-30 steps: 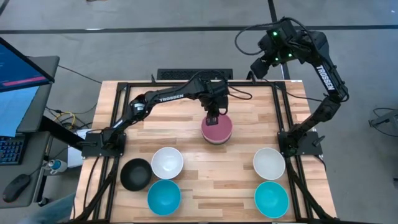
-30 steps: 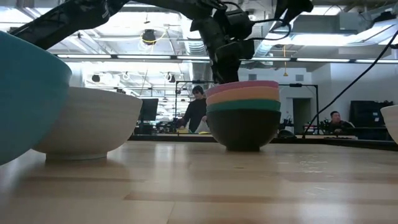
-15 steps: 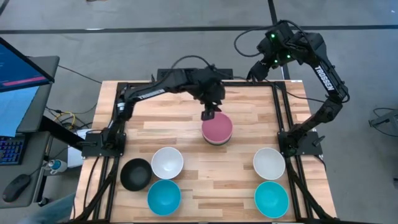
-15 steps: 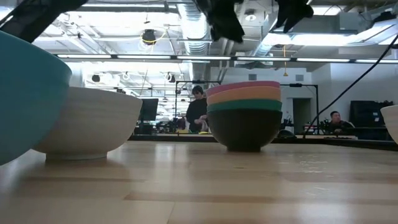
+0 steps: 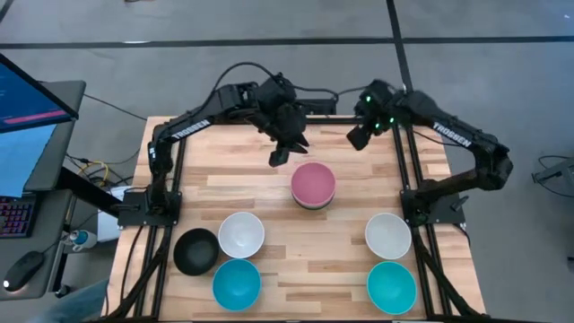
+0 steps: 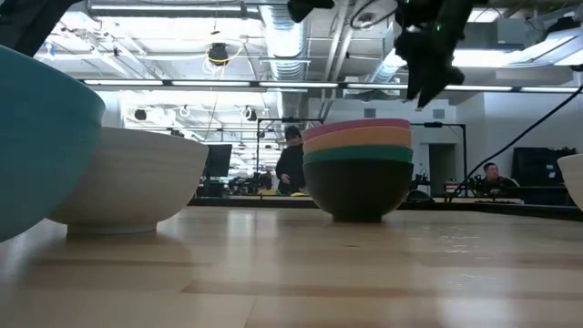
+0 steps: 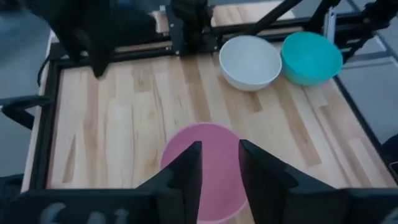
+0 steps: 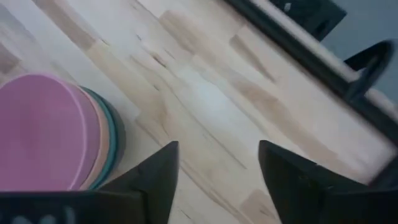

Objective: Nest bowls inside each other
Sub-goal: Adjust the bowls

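Pink-topped bowl stack (image 5: pixel 313 186) mid-table (both hands empty, raised: left hand (image 5: pixel 279 156), right hand (image 5: pixel 357 136)).

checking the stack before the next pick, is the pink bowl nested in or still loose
Nested in: the pink bowl sits level atop the orange bowl, only its rim showing; no end effector holds it.

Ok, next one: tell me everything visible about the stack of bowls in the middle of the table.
The stack of bowls stands upright near the middle of the wooden table. In the low view it shows four nested layers: a pink rim on top, orange beneath it, then dark green, and a black bowl at the bottom resting on the wood. They look like smooth matte plastic, evenly seated. From above only the pink bowl shows. Nothing touches the stack; both grippers are above and away from it.
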`<state>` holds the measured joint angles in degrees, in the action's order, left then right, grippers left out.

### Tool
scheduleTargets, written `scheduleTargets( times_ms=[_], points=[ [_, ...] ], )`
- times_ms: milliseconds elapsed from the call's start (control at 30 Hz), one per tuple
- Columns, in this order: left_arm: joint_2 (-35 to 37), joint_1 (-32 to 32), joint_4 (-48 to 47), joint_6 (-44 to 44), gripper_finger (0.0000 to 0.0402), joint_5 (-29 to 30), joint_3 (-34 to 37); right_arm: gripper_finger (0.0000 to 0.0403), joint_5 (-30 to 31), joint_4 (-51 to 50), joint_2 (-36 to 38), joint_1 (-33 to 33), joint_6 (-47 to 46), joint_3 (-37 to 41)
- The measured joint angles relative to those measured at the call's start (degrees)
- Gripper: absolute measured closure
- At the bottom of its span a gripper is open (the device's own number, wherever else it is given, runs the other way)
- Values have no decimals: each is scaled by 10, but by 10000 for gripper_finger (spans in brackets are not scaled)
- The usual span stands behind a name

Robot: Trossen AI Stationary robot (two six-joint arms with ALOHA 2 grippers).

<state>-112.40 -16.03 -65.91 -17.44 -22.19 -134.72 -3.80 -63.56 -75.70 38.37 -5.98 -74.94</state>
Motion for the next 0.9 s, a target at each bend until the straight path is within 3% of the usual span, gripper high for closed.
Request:
scheduleTargets(
  times_ms=[333, 567, 900],
  points=[
    [7, 1, 72, -7, 395, -21, 1, 388, 5, 106, -4, -21, -79, 123],
    [53, -38, 87, 10, 401, -23, 0, 397, -89, 225, -21, -35, -146, 205],
    [91, -54, 94, 16, 401, -29, 0, 399, -126, 363, -114, -115, -214, 228]
  ],
)
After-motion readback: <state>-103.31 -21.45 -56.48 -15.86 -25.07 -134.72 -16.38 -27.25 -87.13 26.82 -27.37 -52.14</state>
